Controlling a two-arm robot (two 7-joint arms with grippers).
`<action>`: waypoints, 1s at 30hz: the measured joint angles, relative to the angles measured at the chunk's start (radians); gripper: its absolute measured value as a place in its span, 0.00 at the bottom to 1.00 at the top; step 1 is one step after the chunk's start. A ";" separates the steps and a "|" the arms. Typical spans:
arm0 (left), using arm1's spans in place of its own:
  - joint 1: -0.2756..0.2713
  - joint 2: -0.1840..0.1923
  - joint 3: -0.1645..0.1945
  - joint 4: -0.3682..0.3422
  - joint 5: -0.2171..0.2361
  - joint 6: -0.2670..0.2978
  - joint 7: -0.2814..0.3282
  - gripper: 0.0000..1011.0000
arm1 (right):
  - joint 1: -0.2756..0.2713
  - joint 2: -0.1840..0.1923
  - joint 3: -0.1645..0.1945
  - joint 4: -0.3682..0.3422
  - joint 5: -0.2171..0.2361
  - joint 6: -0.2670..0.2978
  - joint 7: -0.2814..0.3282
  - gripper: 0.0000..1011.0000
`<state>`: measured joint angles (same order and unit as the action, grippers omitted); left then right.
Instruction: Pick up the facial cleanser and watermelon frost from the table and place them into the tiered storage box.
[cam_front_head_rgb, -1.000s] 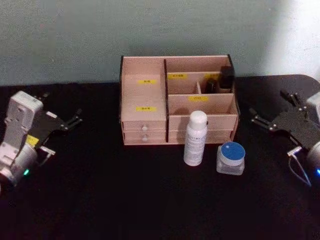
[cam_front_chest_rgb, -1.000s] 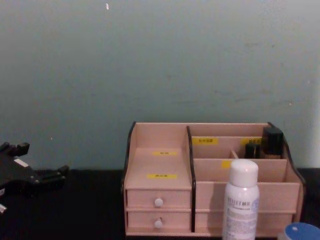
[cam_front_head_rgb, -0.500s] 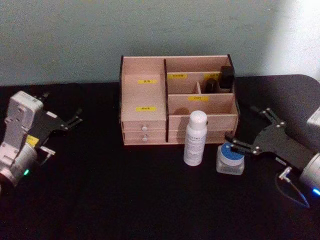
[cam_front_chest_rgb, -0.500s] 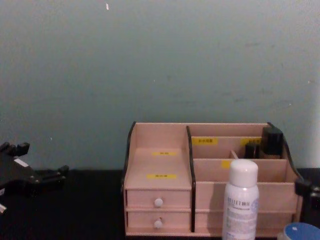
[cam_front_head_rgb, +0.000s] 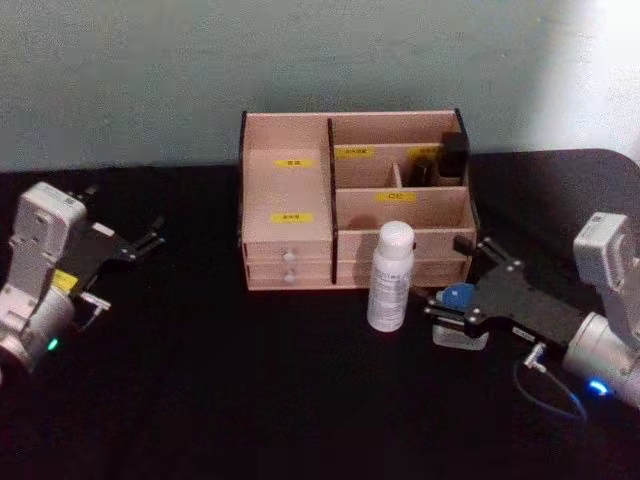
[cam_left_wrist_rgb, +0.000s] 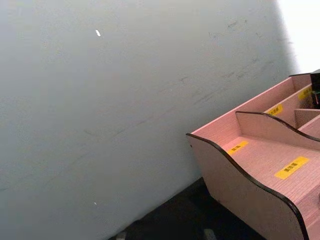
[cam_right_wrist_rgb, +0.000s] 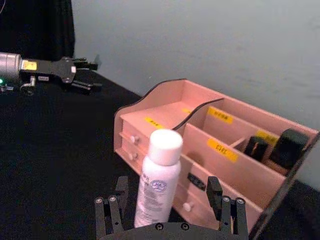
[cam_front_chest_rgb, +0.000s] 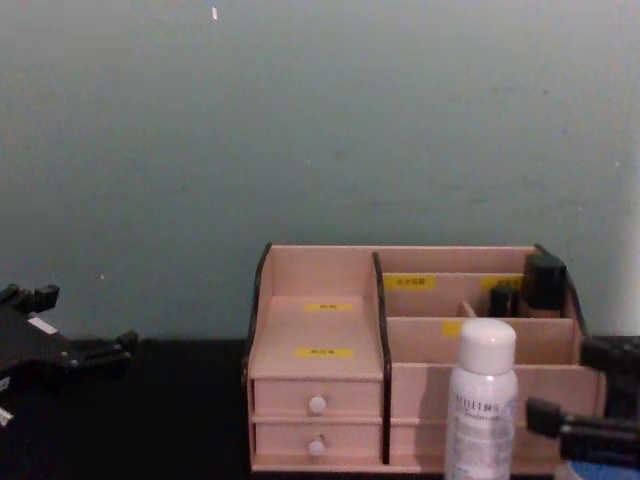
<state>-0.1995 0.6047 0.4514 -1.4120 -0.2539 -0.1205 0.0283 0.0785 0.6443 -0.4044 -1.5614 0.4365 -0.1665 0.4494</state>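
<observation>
Reaching for the tall white bottle beside the squat blue-lidded clear jar (cam_front_head_rgb: 458, 297) on the black table (cam_front_head_rgb: 250, 380): my right gripper (cam_front_head_rgb: 447, 280) is moving toward it over the jar, jaws apart. Next I should move on to the bottle, then close and lift toward the pinkish wooden organiser (cam_front_head_rgb: 290, 190); my left gripper (cam_front_head_rgb: 152, 233) is parked at the table's left, spread.

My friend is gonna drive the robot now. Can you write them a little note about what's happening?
Left gripper: open, parked at the left of the table, touching nothing.
Right gripper: fingers open, just over the watermelon frost, not closed on it.
Facial cleanser: upright on the table, in front of the tiered storage box, beside the watermelon frost.
Done: neither item is in the box yet.
Left: grip the facial cleanser, put it in the box, then the watermelon frost.
</observation>
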 joint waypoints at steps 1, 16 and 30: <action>0.000 0.000 0.000 0.000 0.000 0.000 0.000 0.99 | 0.009 -0.009 -0.004 0.013 0.001 0.007 0.013 0.99; 0.000 0.000 0.000 0.000 0.000 0.000 0.000 0.99 | 0.072 -0.080 -0.017 0.109 0.016 0.065 0.103 0.99; 0.000 0.000 0.000 0.000 0.000 0.000 0.000 0.99 | 0.114 -0.135 -0.022 0.178 0.004 0.084 0.133 0.99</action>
<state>-0.1995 0.6047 0.4514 -1.4120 -0.2539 -0.1205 0.0283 0.1929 0.5096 -0.4269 -1.3837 0.4406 -0.0822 0.5822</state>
